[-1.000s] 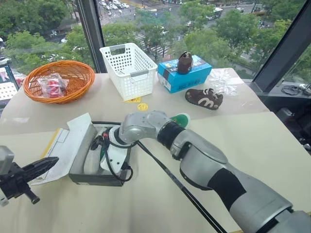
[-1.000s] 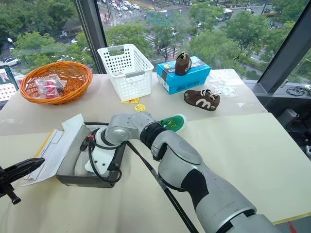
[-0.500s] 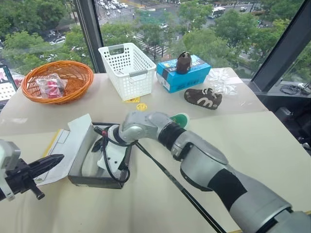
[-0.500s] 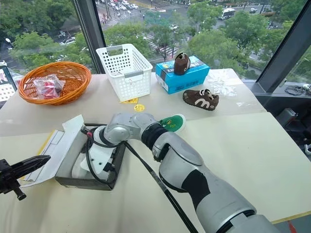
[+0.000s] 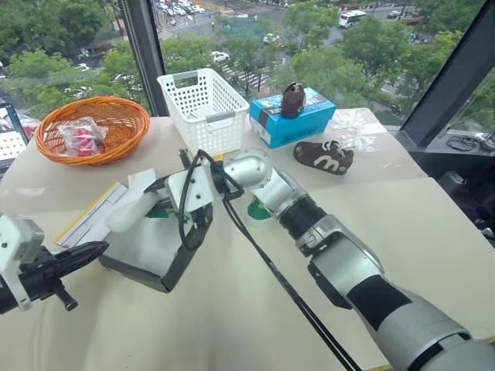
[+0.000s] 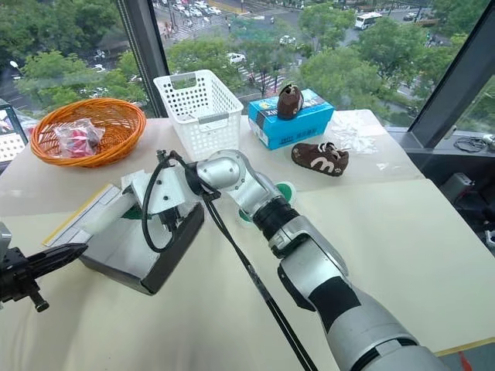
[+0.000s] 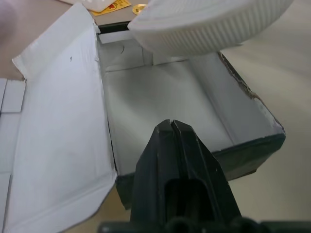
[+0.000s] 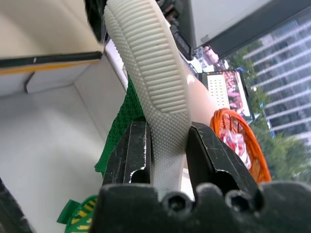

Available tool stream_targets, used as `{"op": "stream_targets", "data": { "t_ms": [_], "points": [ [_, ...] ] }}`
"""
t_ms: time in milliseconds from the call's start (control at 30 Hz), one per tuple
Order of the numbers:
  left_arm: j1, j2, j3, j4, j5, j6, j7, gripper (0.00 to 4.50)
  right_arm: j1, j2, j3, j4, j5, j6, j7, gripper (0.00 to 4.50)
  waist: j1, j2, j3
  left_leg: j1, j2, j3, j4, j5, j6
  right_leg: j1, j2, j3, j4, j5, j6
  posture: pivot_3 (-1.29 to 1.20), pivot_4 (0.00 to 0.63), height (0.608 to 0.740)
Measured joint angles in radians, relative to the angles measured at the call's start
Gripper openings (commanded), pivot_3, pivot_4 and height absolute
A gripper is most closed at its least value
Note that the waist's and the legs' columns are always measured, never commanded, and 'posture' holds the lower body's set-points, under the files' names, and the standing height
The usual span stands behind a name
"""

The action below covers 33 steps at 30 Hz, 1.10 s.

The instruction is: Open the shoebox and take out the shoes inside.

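Clamping 1 green shoe (image 5: pixel 143 207), right end effector (image 8: pixel 167 145); left end effector (image 7: pixel 171 127) together; 1 shoebox (image 5: pixel 147 251).

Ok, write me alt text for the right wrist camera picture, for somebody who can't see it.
The right gripper has its two black fingers clamped on the ribbed white rubber edge of a shoe, held above the white inside of the open shoebox. Green fabric with yellow markings peeks out beside the fingers, and an orange basket sits behind.
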<state>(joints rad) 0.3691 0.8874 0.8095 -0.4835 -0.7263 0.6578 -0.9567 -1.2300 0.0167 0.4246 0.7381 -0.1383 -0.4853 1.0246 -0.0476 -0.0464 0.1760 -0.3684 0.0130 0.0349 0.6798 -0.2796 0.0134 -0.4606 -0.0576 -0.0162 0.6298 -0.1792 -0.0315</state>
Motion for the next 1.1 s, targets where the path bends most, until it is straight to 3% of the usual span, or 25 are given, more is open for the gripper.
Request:
{"op": "stream_targets", "data": {
  "t_ms": [200, 400, 533, 567, 700, 833, 933, 1100],
  "points": [
    [-0.010, 0.008, -0.013, 0.001, 0.000, 0.002, 0.001, 0.00, 0.027, -0.014, -0.080, -0.139, 0.129, 0.240, 0.035, 1.13, 0.004, 0.000, 0.000, -0.001, 0.000, 0.000, 0.000, 0.000, 0.000, -0.001, -0.001, 0.000, -0.001, 0.000, 0.000, 0.00, 0.150, 0.736],
    [-0.018, 0.010, -0.036, 0.006, -0.001, 0.003, 0.005, 0.00, 0.040, -0.189, -0.228, -0.380, 0.270, 0.539, 0.037, 1.13, 0.025, 0.000, 0.000, -0.002, -0.001, -0.002, 0.000, -0.001, 0.001, 0.000, -0.002, -0.002, -0.004, 0.001, 0.001, 0.00, 0.150, 0.736],
    [-0.049, 0.011, -0.074, 0.013, 0.000, 0.003, 0.009, 0.00, 0.039, -0.250, -0.346, -0.485, 0.365, 0.780, -0.058, 1.13, 0.025, 0.000, 0.000, -0.002, -0.001, -0.001, 0.000, 0.000, 0.001, 0.000, -0.001, -0.001, -0.003, 0.001, 0.001, 0.00, 0.150, 0.736],
    [-0.061, 0.015, -0.091, 0.014, 0.001, 0.003, 0.011, 0.00, 0.038, -0.268, -0.421, -0.497, 0.414, 0.911, -0.143, 1.13, 0.027, 0.000, 0.000, -0.002, -0.001, -0.001, 0.000, 0.000, 0.001, 0.000, -0.001, -0.001, -0.002, 0.001, 0.001, 0.00, 0.150, 0.736],
    [-0.068, 0.015, -0.120, 0.023, 0.001, 0.003, 0.016, 0.00, 0.060, -0.321, -0.581, -0.536, 0.494, 1.148, -0.314, 1.13, 0.028, 0.001, 0.000, -0.002, -0.001, 0.000, 0.000, 0.000, 0.001, 0.000, -0.001, -0.001, -0.003, 0.001, 0.001, 0.00, 0.150, 0.736],
    [-0.092, 0.024, -0.142, 0.027, 0.001, 0.003, 0.014, 0.00, 0.099, -0.215, -0.954, -0.630, 0.680, 1.548, -0.684, 1.13, 0.030, 0.000, 0.000, -0.002, 0.000, 0.000, -0.001, 0.000, 0.001, 0.000, -0.001, 0.000, -0.002, 0.001, 0.001, 0.00, 0.150, 0.736],
    [-0.092, 0.025, -0.147, 0.046, 0.003, 0.003, 0.010, 0.00, 0.197, -0.113, -1.210, -0.766, 0.718, 1.776, -0.927, 1.13, 0.033, 0.002, 0.000, -0.004, -0.001, 0.001, -0.001, -0.001, 0.002, -0.001, -0.001, 0.000, -0.004, 0.001, 0.002, 0.00, 0.150, 0.736],
    [-0.110, 0.039, -0.177, 0.062, 0.014, 0.003, -0.007, 0.00, 0.263, 0.017, -1.416, -1.018, 0.728, 2.025, -1.107, 1.13, 0.026, 0.009, 0.004, -0.014, -0.002, 0.005, 0.000, 0.000, 0.003, -0.012, 0.002, 0.001, -0.001, 0.002, 0.004, 0.00, 0.150, 0.736]
  ]
}}
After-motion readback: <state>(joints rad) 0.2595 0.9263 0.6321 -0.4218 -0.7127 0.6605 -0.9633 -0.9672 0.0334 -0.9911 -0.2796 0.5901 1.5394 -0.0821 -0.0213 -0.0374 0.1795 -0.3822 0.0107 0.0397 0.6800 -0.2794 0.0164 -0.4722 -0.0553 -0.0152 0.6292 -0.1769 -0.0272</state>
